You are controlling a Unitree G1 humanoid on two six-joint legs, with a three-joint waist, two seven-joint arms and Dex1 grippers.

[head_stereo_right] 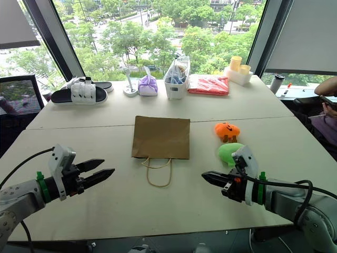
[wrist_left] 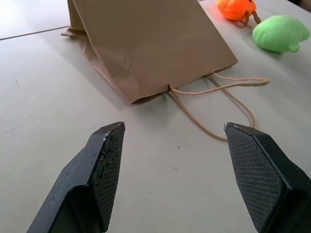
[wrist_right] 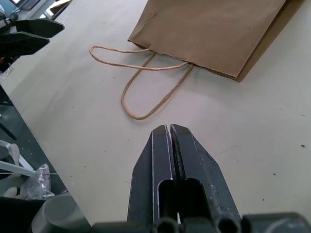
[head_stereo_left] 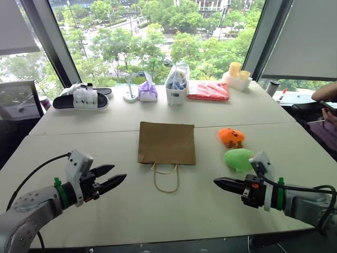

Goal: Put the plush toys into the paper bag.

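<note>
**mk_bots:** Progress check, head camera first: how far along was it? Looked like nothing was bagged. The paper bag point(head_stereo_left: 166, 142) lay flat in the middle of the worktop point(head_stereo_left: 131, 211), mouth and cord handles point(head_stereo_left: 166, 179) facing the robot. Both plush toys sat out on the worktop to its right, the orange one point(head_stereo_left: 231, 136) farther back and the green one point(head_stereo_left: 238, 159) nearer, close together but I couldn't tell if they touched.

**tinkerer77:** Yep, zero of two by my count. Same view, the left gripper point(head_stereo_left: 112, 177) hovered at the near left with its fingers spread and nothing between them. The right gripper point(head_stereo_left: 224, 184) hung at the near right, fingers pressed together and empty, with the green toy just behind it. Slippers point(head_stereo_left: 81, 98), a purple pouch point(head_stereo_left: 148, 91), a white tub with a clear bag point(head_stereo_left: 177, 84) and a red packet point(head_stereo_left: 208, 90) were lined up along the far edge, well away from all this.

**mk_bots:** Left wrist camera agreed: two black fingers point(wrist_left: 97, 170) wide apart over bare worktop, the bag's mouth edge ahead, both toys beyond its corner.

**tinkerer77:** Right wrist camera showed its fingers point(wrist_right: 172, 160) shut tight, pointing at the cord loops and the bag's mouth.

**mk_bots:** So what was left?

**tinkerer77:** Basically everything, I'd say. The bag was collapsed flat, so my guess is it needed opening or propping before either toy could go in, and then two separate pickups. That floppy mouth looked like the tricky bit.
</note>
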